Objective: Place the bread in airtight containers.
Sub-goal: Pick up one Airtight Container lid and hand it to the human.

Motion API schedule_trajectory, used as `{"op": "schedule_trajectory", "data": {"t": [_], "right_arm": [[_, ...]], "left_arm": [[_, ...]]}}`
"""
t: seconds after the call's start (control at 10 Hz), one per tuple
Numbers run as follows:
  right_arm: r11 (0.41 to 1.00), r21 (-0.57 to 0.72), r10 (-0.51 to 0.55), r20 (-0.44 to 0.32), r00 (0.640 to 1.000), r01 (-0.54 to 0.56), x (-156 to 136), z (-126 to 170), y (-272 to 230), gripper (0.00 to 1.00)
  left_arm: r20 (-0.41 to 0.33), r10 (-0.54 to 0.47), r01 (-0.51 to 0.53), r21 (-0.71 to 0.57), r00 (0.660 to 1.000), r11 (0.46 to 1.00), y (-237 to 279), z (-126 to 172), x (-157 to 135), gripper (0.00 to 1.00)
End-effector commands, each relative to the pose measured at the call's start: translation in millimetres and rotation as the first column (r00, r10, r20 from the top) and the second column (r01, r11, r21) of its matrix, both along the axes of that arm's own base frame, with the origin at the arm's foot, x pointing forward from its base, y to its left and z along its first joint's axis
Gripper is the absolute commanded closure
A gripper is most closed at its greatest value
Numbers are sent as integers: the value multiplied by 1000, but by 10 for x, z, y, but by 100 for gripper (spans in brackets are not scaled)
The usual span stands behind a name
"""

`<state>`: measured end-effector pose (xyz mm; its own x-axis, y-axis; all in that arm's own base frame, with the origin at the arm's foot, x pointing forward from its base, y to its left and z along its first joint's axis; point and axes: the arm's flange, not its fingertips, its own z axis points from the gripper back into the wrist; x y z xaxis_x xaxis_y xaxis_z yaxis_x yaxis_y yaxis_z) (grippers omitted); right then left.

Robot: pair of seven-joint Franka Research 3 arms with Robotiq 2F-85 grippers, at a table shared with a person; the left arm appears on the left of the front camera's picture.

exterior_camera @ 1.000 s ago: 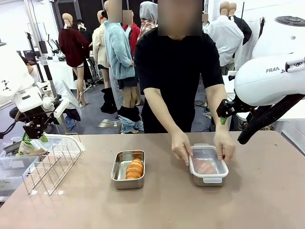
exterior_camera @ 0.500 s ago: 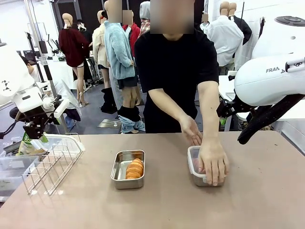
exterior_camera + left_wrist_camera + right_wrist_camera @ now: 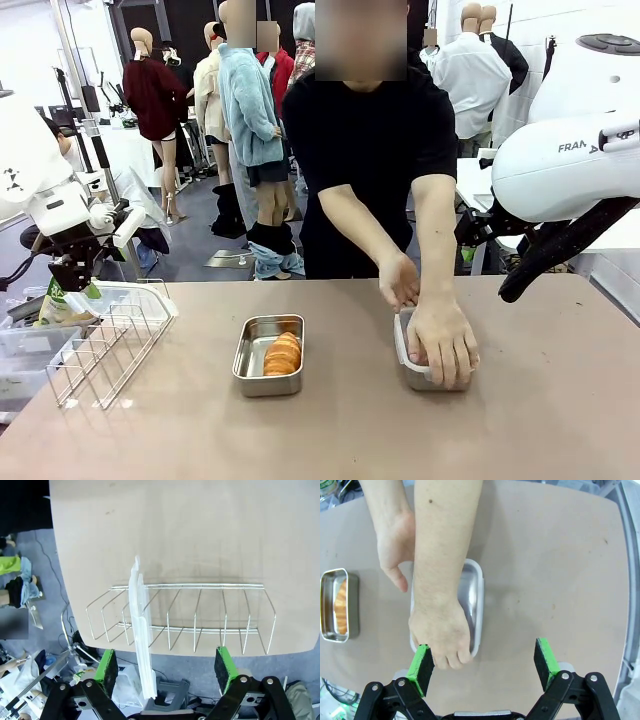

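While the person leans over the far edge of the worktop (image 3: 350, 430), one person's hand (image 3: 443, 340) lies flat on top of the lidded tin (image 3: 474, 605), fingers curled over its near end. The person's other hand (image 3: 398, 280) touches the tin's far left corner. This tin sits right of the worktop's middle, and the palm hides what is inside.

The open tin (image 3: 269, 355) stands just left of the middle, well apart from the lidded one. A single piece of bread (image 3: 283, 353), golden-orange with a ridged crust, lies lengthwise along its right side. The other half of its floor is bare steel.

The robot's right hand (image 3: 484, 664) hangs above the lidded tin with its green pads spread wide and nothing between them. From its wrist view, the person's knuckles lie just beside one pad (image 3: 422, 666).

The robot's left hand (image 3: 166, 666) is likewise released and carries nothing. It is held up beyond the worktop's left edge, looking down on the silver wire rack (image 3: 200, 615), which lies along that edge. A clear, white-rimmed lid (image 3: 141, 645) stands upright on its edge in one slot of the rack, toward one end.
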<state>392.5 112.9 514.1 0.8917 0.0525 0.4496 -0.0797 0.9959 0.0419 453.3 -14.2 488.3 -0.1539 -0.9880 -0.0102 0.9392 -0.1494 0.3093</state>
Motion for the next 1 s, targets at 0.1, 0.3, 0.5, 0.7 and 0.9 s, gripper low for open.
{"op": "schedule_trajectory", "data": {"t": [0.1, 0.3, 0.5, 0.7, 0.9], "right_arm": [[1000, 9, 2, -5, 1000, -2, 1, -7, -3, 0], [1000, 9, 2, -5, 1000, -2, 1, -7, -3, 0], [1000, 9, 2, -5, 1000, -2, 1, -7, -3, 0], [1000, 9, 2, -5, 1000, -2, 1, -7, -3, 0], [1000, 9, 2, -5, 1000, -2, 1, -7, -3, 0]], "left_arm": [[-2, 4, -4, -2, 1000, 1000, 22, -13, 1, 0], [-2, 4, -4, -2, 1000, 1000, 22, -13, 1, 0], [-2, 4, -4, -2, 1000, 1000, 22, -13, 1, 0], [-2, 4, -4, -2, 1000, 1000, 22, -13, 1, 0], [-2, 4, -4, -2, 1000, 1000, 22, -13, 1, 0]]}}
